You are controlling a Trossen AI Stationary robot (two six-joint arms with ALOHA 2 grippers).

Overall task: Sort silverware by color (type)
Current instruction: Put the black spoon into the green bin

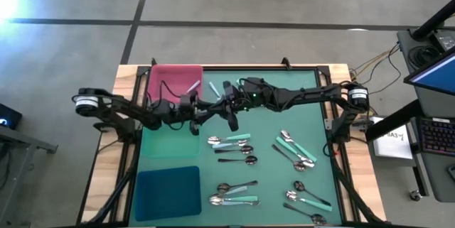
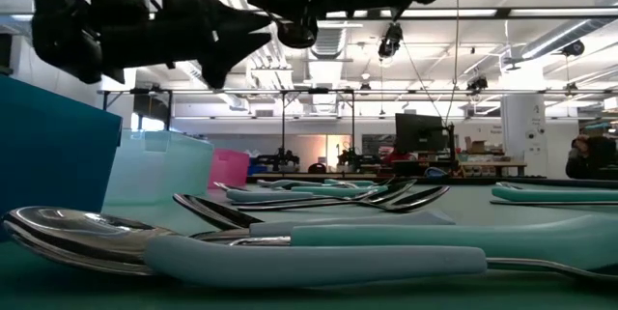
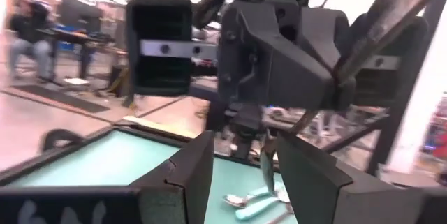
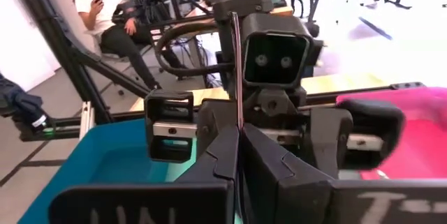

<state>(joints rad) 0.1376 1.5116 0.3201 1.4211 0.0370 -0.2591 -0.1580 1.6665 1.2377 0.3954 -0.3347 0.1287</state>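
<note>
Both grippers meet in mid-air above the teal mat, in front of the pink tray (image 1: 174, 82). My right gripper (image 4: 239, 137) comes from the table's right and is shut on a thin metal utensil (image 4: 235, 56) that slants. My left gripper (image 3: 244, 151) faces it from the left, open. Its two fingers stand either side of the utensil's lower end (image 3: 267, 168) without visibly touching it. Several spoons with silver, black or teal handles (image 1: 231, 141) (image 1: 295, 150) (image 1: 234, 199) lie flat on the mat (image 1: 270, 125). My right gripper pinches the utensil's handle (image 4: 237, 123) between its two shut fingers. The fingers are level, coming from the table's right, and lie across the handle. The utensil slants, one end above the fingers and the other hanging below, lifted clear of the mat.
A pale green tray (image 1: 162, 143) and a blue tray (image 1: 168, 191) stand along the mat's left side. A silver utensil (image 1: 192, 86) lies in the pink tray. A teal-handled piece (image 1: 213, 88) lies beside it. A seated person (image 4: 112, 21) shows beyond the table.
</note>
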